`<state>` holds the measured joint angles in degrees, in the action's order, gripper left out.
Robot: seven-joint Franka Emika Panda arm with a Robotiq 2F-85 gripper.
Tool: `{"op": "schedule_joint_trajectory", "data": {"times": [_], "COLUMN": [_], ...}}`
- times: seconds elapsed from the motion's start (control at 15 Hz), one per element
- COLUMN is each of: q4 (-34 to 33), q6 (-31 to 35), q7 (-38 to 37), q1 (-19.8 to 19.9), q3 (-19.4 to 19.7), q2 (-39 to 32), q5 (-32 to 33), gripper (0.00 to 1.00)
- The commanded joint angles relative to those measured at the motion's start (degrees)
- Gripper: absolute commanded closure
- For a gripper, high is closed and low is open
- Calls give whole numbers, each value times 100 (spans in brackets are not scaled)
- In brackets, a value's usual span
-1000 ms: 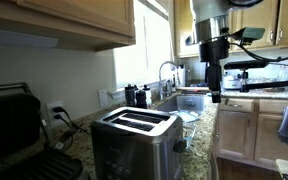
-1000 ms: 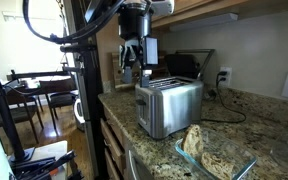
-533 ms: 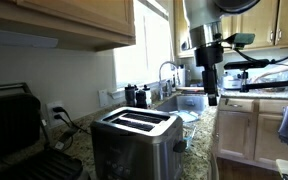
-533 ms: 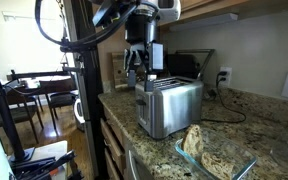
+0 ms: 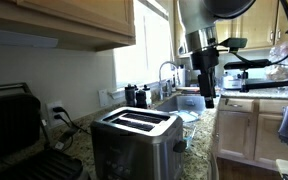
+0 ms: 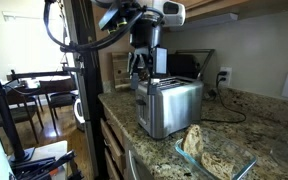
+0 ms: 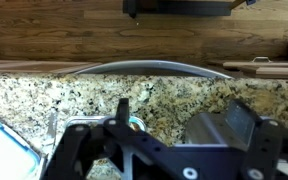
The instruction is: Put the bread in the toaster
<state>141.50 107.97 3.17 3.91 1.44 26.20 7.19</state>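
In an exterior view, the gripper (image 5: pixel 206 98) is hanging in the air past the toaster (image 5: pixel 134 140), jaws apart and gripping nothing. The toaster is showing two slots (image 5: pixel 134 122) with nothing standing out of them. One grill (image 5: pixel 12 125) is sitting at the left.

In an exterior view, the gripper (image 6: pixel 141 72) is hovering just behind the toaster (image 6: pixel 169 105). Two tan pieces, likely the bread (image 6: pixel 195 143), are lying in the single glass dish (image 6: pixel 234 165), well apart from the gripper.

In the wrist view, the gripper (image 7: pixel 179 125) is looking down on granite (image 7: pixel 44 95). A corner of the dish (image 7: pixel 2 150) is showing at the lower left, and no bread is showing.

The reach seems to be the step in hand. Next, the arm is needing to travel to the dish, descend over the bread and close on it.
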Motion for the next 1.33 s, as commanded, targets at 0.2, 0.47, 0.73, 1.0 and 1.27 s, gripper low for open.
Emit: {"op": "schedule_joint_trajectory", "data": {"times": [0.2, 0.47, 0.73, 1.0, 1.27], "q4": [-31, -28, -40, -101, -208], "q6": [103, 171, 380, 568, 668], "q7": [-254, -356, -417, -488, -560], "q1": [31, 46, 79, 126, 136], "q3": [41, 45, 73, 82, 87], "q2": [-146, -243, -380, -583, -794], "q5": [64, 85, 111, 119, 142], "gripper": [0, 0, 0, 0, 0]}}
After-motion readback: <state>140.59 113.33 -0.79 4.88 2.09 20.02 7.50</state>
